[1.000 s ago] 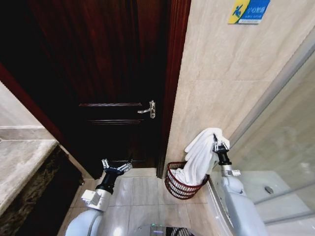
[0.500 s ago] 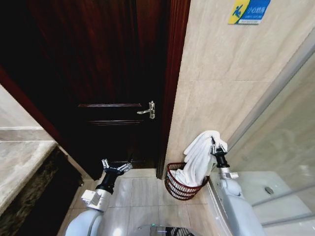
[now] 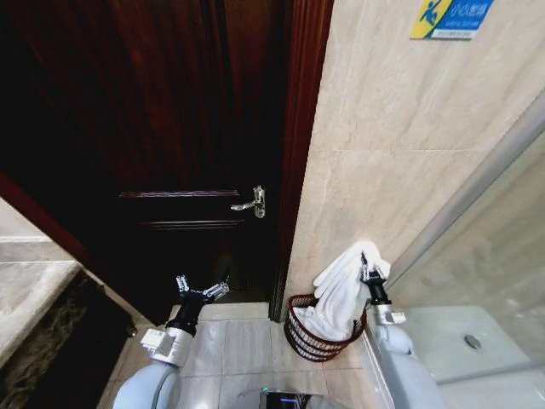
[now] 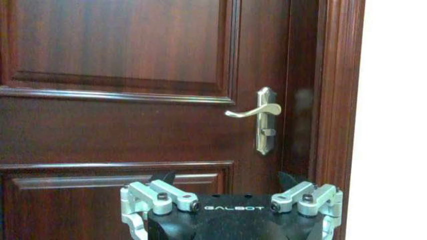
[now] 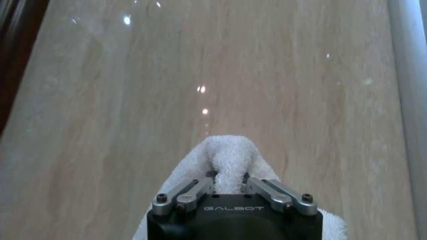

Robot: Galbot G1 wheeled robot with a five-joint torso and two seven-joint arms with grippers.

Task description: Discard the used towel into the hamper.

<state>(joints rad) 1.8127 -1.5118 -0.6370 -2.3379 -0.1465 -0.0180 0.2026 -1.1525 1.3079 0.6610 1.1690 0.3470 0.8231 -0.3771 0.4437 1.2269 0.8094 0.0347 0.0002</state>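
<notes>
Towel [image 3: 341, 285], white and bunched, pinched at its top fold by the right pincer [image 3: 368, 274], draped down with the lower end already inside the hamper [image 3: 319, 332] on the floor [image 3: 243, 345] against the tiled wall [image 3: 375, 170]. Best done by lowering over the basket's middle, letting go only once most of the cloth sits below the rim, then lifting straight up so nothing snags on the wicker. Left pincer [image 3: 203, 292] spread open and empty, parked low near the dark door [image 3: 170, 128], facing its handle [image 4: 257, 112].
</notes>
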